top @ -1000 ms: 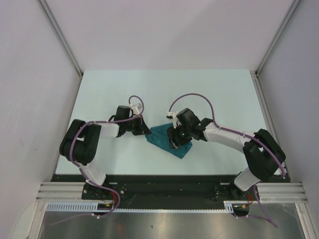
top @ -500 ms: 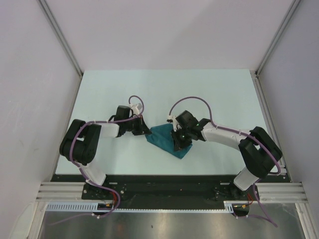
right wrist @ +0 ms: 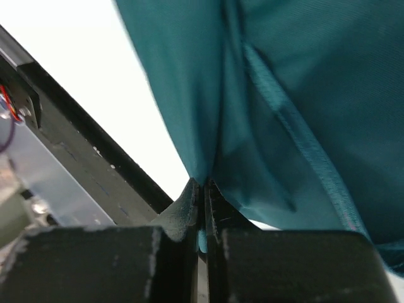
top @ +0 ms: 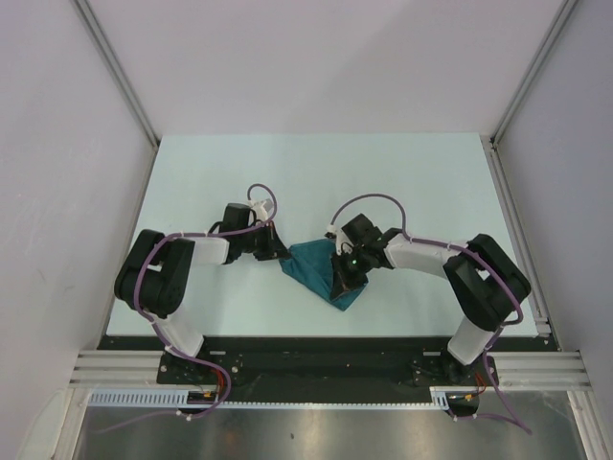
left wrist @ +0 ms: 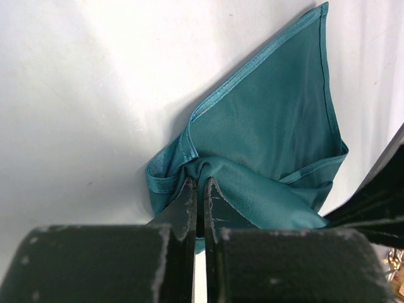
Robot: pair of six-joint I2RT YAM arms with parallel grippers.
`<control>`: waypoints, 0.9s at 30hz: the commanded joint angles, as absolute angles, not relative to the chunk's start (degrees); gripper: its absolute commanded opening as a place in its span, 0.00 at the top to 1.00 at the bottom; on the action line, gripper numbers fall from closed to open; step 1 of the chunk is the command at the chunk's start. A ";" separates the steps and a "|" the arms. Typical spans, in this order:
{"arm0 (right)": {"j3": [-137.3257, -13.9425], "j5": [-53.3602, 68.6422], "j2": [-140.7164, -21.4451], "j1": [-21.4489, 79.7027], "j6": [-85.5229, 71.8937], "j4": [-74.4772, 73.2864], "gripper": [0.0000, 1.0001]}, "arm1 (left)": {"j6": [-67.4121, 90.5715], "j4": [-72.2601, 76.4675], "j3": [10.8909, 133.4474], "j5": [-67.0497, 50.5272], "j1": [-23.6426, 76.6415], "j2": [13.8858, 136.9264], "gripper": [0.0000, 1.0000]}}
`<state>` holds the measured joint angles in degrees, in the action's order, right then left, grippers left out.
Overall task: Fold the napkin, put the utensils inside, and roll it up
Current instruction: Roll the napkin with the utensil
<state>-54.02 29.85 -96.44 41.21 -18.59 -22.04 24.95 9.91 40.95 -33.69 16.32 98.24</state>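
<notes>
Napkin (top: 314,266) is lying bunched mid-frame on the desk (top: 402,172); left hand (left wrist: 198,183) and right hand (right wrist: 203,184) are each clenching its cloth.

Teal napkin (left wrist: 278,145): cloth, fine weave, soft sheen; hem band glossier. Pale table (top: 383,172): smooth, matt. Black left gripper (left wrist: 197,189): matt, tips scuffed. Lower frame: brushed metal sheet (top: 335,431).

Bright, even, diffuse light fills the overhead view, leaving only faint soft shadows on the table (top: 402,182). The left wrist view is sharp on the napkin (left wrist: 271,145), its hem shining, while the close left end effector (left wrist: 199,189) is blurred. The right wrist view's background burns out white.
</notes>
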 commanded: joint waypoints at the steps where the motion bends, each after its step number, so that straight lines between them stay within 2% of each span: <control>1: -51.95 36.12 -98.35 40.08 -21.88 -22.94 1.00 | 22.32 8.35 40.60 -28.30 15.73 98.88 1.00; 18: -48.16 26.46 -101.96 36.39 -20.13 -24.08 0.99 | 21.71 6.24 41.75 -26.02 15.73 99.84 1.00; 21: -48.43 24.71 -100.81 36.21 -19.95 -26.01 0.93 | 21.71 5.98 41.92 -25.93 15.73 99.84 1.00; 25: -48.52 22.15 -98.01 36.30 -20.04 -28.56 0.71 | 21.71 5.89 42.01 -25.93 15.73 99.84 1.00; 27: -48.60 20.93 -96.34 36.39 -20.30 -29.79 0.65 | 21.71 5.80 42.01 -26.01 15.73 99.76 1.00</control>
<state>-50.76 30.94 -98.28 36.56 -21.87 -20.56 24.95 8.75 41.47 -33.36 16.38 98.28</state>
